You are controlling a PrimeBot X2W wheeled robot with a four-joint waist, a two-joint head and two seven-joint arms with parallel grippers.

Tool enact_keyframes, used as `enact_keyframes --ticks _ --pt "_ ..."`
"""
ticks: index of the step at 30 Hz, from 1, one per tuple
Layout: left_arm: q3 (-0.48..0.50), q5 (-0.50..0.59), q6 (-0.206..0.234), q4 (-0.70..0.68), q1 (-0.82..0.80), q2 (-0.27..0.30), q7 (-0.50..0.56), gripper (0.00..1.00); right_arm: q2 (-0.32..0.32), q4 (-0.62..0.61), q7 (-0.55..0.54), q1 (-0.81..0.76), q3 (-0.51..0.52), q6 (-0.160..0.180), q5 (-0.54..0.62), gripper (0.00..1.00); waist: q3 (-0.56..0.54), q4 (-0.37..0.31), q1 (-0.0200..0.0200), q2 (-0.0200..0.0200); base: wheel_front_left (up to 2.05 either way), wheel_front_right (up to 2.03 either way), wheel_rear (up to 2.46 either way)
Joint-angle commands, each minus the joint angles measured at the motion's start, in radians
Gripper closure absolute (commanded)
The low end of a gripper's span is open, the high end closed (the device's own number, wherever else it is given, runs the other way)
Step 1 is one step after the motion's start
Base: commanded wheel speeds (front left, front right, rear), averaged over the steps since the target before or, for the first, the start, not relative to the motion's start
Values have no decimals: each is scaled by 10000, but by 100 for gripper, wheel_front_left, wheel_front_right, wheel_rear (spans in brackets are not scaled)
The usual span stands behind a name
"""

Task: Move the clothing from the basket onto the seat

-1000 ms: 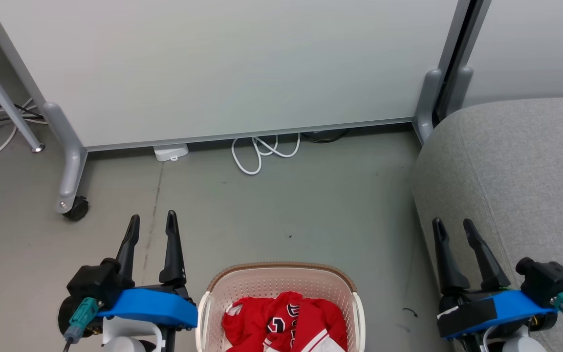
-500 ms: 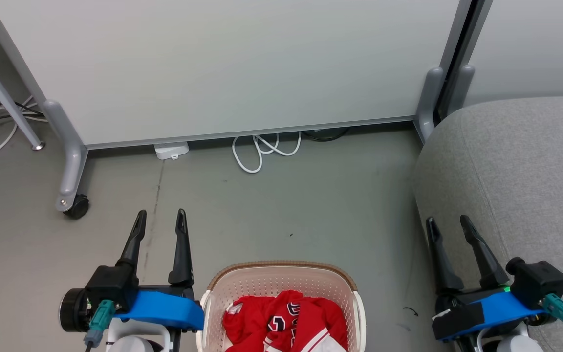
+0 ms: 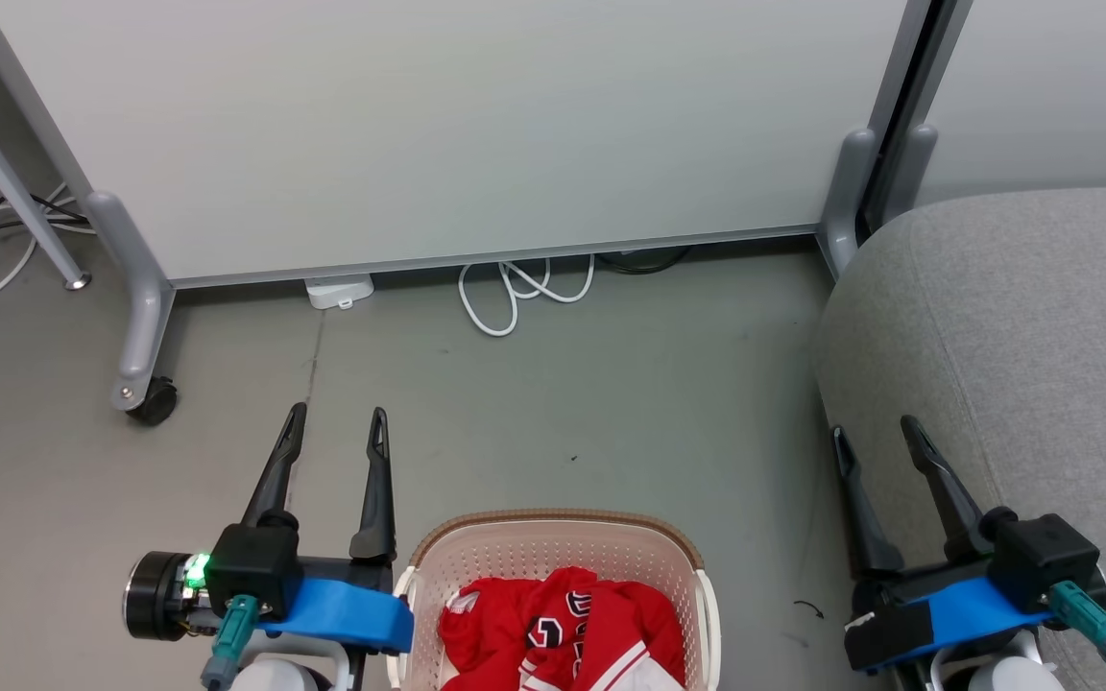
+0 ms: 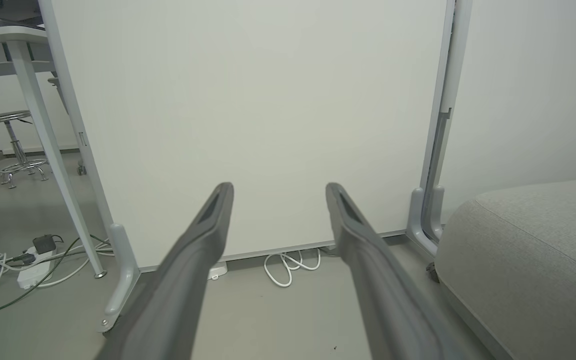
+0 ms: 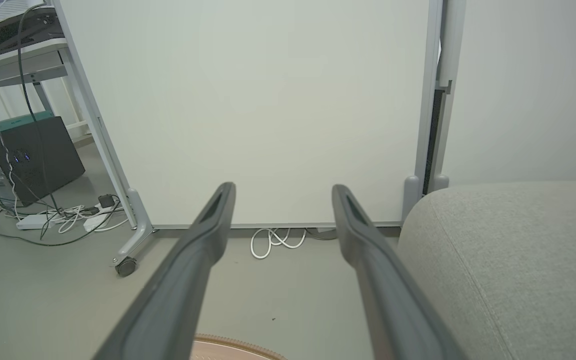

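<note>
Lying bunched in the basket (image 3: 553, 526) just in front of the robot, the red clothing (image 3: 563, 629) looks soft, light and floppy. I'd pinch a raised fold near the top of the heap, as it will likely sag and trail. Either side, the left claw (image 3: 338, 411) and right claw (image 3: 873, 427) hang spread and empty. Past the right one sits the grey seat (image 3: 1023, 317).

Basket (image 3: 553, 557): perforated plastic, woven-look rim. Clothing (image 3: 553, 633): soft cloth. Seat (image 3: 1014, 336): matt textured fabric. Floor (image 3: 611, 384): smooth, matt.
</note>
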State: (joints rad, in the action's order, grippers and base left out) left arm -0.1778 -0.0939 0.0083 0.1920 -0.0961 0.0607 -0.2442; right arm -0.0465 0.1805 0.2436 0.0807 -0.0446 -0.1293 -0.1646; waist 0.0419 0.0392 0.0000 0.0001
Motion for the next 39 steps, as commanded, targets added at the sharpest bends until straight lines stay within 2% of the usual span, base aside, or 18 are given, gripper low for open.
enact_keyframes --ticks 1,9,32,39 --pt "-46 225 69 -57 -149 53 -76 0 -63 -72 102 161 -22 -23 233 0 4 3 0 -1 0 0 0" --pt "-134 793 103 -54 -137 42 -227 0 -65 -52 237 131 0 -24 864 0 34 27 0 -1 0 0 0" --pt "-73 773 -1 22 -173 -1 -227 0 -64 -14 228 164 67 -22 880 0 139 -20 0 -1 0 0 0" --pt "-433 925 -436 424 -612 141 -225 0 -63 -65 228 303 23 -22 865 0 352 -111 0 -1 0 0 0"
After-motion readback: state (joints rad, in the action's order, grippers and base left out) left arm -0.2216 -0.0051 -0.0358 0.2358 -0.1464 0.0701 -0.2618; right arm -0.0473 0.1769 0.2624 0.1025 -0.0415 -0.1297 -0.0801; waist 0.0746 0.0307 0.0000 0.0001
